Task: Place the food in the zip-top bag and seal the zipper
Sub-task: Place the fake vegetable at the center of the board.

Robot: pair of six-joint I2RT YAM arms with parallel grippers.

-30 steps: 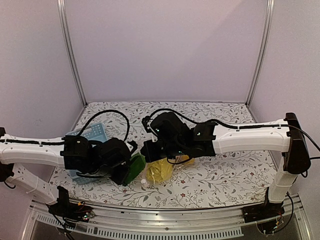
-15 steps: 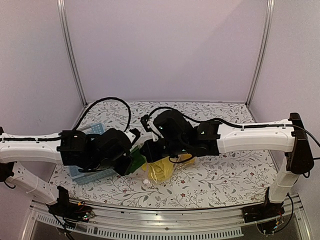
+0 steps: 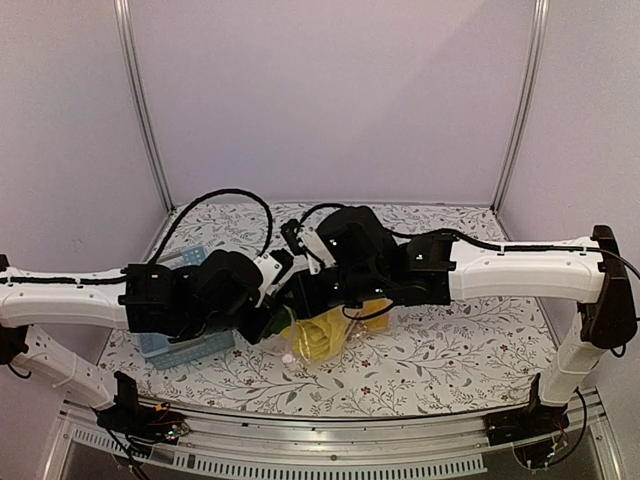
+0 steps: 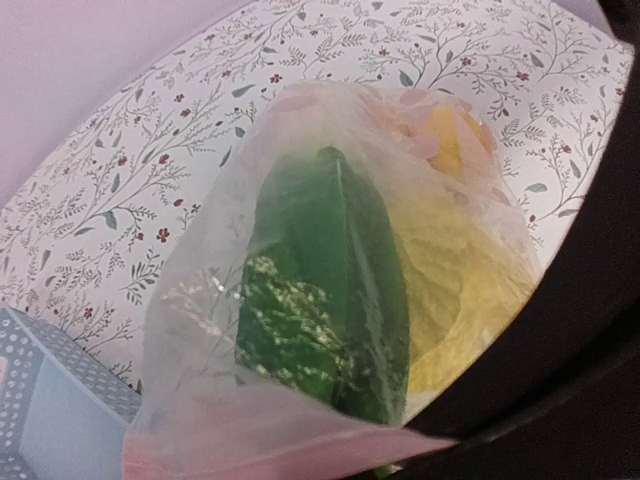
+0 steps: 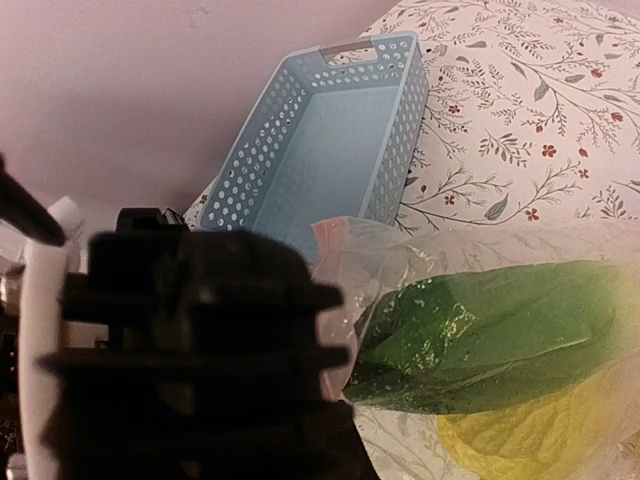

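Near table (image 3: 450, 345) centre: left gripper (image 3: 272, 318) clamped on zip-top bag (image 4: 195, 330) mouth; right gripper (image 3: 300, 303) closed, hold hidden; bok choy (image 4: 330, 280), napa cabbage (image 4: 455, 295) inside.

We hold both arms reaching inward from opposite sides, meeting near the middle in front of our bases. Our left arm (image 3: 70, 300) runs in low and nearly level from the left, its white link ending in a bulky black wrist (image 3: 215, 295). Our right arm (image 3: 520, 270) mirrors it from the right, with its forearm level and its own black wrist section (image 3: 350, 260) angled downward. The left end effector (image 3: 268, 322) and the right end effector (image 3: 298, 300) sit just beside each other, both pointing down. Both have their jaws closed tight. Black cables (image 3: 225, 200) arch above the wrists.
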